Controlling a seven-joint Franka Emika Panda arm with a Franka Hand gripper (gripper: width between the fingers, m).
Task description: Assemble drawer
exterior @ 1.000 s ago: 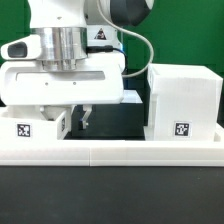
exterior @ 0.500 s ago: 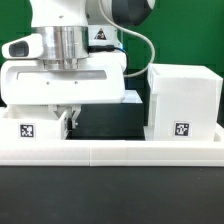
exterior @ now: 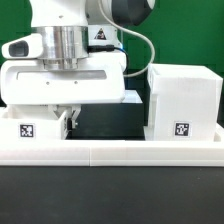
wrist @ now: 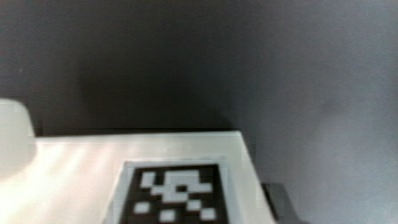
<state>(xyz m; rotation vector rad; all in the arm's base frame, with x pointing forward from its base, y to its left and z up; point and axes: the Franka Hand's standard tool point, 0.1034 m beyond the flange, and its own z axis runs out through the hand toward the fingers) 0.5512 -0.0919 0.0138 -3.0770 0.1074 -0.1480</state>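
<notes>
A small white drawer tray (exterior: 28,127) with a black-and-white tag stands at the exterior view's left, behind the rail. My gripper (exterior: 68,121) is lowered onto the tray's right wall, with the jaws closed on it. The wrist view shows the tray's white wall (wrist: 80,165) with its tag (wrist: 178,195) very close, and one dark finger (wrist: 270,200) against its edge. The large boxy casing (exterior: 183,98) with a tag stands at the exterior view's right, apart from the gripper. A second tray is not in view.
A long low white rail (exterior: 110,152) runs across the front of the black table (exterior: 110,118). The arm's white body (exterior: 65,80) hangs over the left half of the scene. A dark gap lies between tray and casing.
One second ago the fingers stood apart, one out to the right of the tray. That finger has moved in against the tray's right wall. Nothing has moved in the last half second.
</notes>
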